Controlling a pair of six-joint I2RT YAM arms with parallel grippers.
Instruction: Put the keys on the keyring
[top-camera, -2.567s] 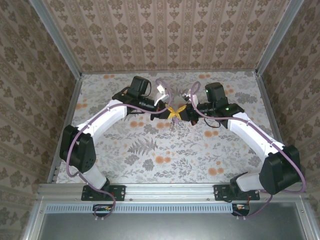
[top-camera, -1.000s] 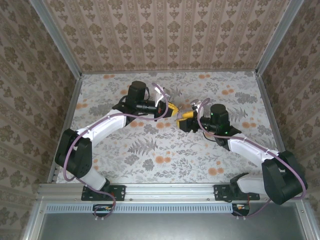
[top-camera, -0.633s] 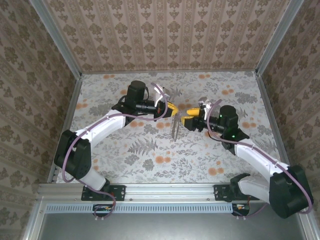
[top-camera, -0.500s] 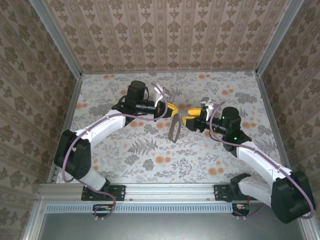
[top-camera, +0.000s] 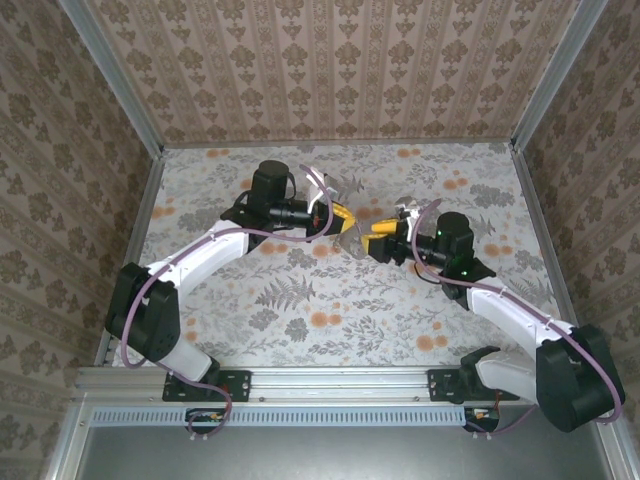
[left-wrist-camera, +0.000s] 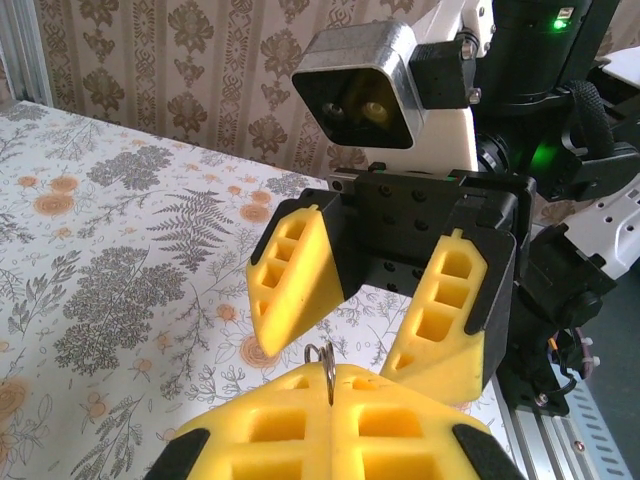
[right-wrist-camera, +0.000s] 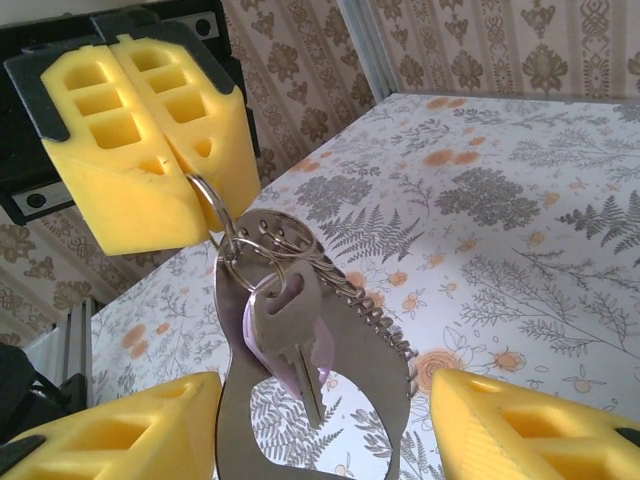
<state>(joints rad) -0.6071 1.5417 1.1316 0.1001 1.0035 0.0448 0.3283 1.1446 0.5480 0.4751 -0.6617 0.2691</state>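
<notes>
Silvery key (right-wrist-camera: 295, 345), keyring (right-wrist-camera: 232, 420) | hang from small ring (right-wrist-camera: 212, 208) left hand (right-wrist-camera: 190, 178) clenches | right hand (left-wrist-camera: 350, 348) released

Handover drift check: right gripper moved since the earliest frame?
Yes: right gripper backed off rightward, toward the right rail, away from the left gripper gripping the keyring.

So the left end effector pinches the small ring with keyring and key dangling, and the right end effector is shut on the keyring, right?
No: the right end effector is open, fingers apart either side of the keyring, as the right wrist view shows. The left end effector pinches the small ring.
</notes>
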